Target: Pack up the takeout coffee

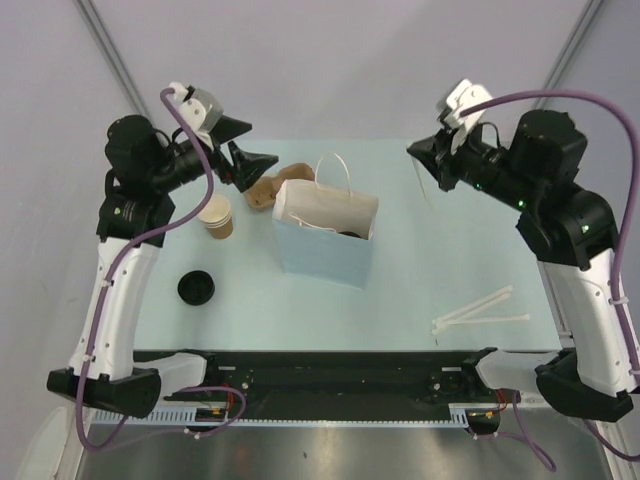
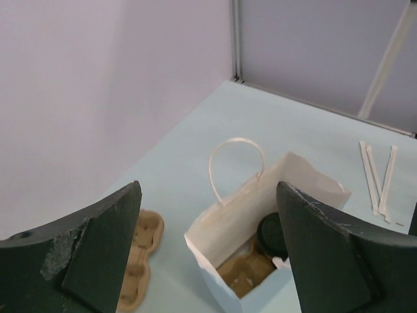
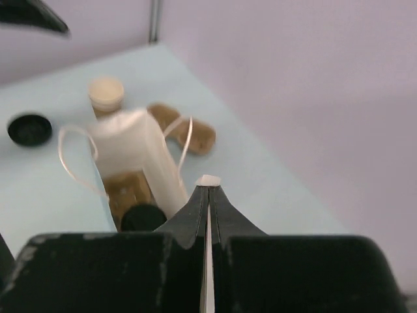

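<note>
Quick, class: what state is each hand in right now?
Left hand: open, empty.
Right hand: closed, seemingly pinching a thin white stick.

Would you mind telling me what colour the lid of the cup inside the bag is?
The lid is black, seen best in the left wrist view.

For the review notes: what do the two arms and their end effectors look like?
Both the left arm and right arm have white lower links, black joints with small green lights, and a purple cable running along them. The left end effector and right end effector each carry a white wrist housing and two black, wedge-shaped fingers, scuffed at the edges.
</note>
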Tool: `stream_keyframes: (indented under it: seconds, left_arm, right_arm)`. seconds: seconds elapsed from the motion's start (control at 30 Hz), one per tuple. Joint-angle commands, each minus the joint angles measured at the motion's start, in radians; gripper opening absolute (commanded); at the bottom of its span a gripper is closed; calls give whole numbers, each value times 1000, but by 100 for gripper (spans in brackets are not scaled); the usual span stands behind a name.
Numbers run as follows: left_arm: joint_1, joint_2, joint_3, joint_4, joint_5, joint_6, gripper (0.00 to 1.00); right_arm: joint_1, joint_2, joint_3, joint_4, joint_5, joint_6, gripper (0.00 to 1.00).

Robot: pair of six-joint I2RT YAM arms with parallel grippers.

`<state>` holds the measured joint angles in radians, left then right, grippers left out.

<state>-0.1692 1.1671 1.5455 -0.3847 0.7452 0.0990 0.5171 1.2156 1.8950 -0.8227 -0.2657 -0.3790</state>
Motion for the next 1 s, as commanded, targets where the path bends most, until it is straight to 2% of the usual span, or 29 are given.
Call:
stream_keyframes:
  seconds: [0.0, 0.2, 0.3, 0.4, 0.73, 0.83, 0.93, 0.97]
  left_arm:
    - [-55, 101, 152, 70, 112, 56, 88]
    - [-177, 213, 333, 96, 157, -8, 76]
    - [-260, 258, 360, 151, 155, -64, 65]
    - [-309, 273, 372, 176, 149, -82, 60]
    - [-349, 327, 354, 224, 160, -209, 49]
    - [-351, 336, 347, 237, 181, -232, 42]
    - [-351, 341, 341, 251, 201, -249, 31]
    - [-352, 342, 341, 254, 206, -252, 21]
  right_arm:
    - [1, 109, 183, 112, -81, 136, 0]
    - [0, 238, 383, 238, -148, 291, 0]
    - [7, 271, 383, 298, -213, 374, 0]
    - [12, 260, 329, 375, -253, 420, 0]
    - [24, 282, 308, 474, -302, 511, 0]
    - [26, 285, 306, 482, -311, 522, 0]
    - [24, 286, 299, 488, -314, 526, 0]
    - [24, 288, 297, 490, -316, 526, 0]
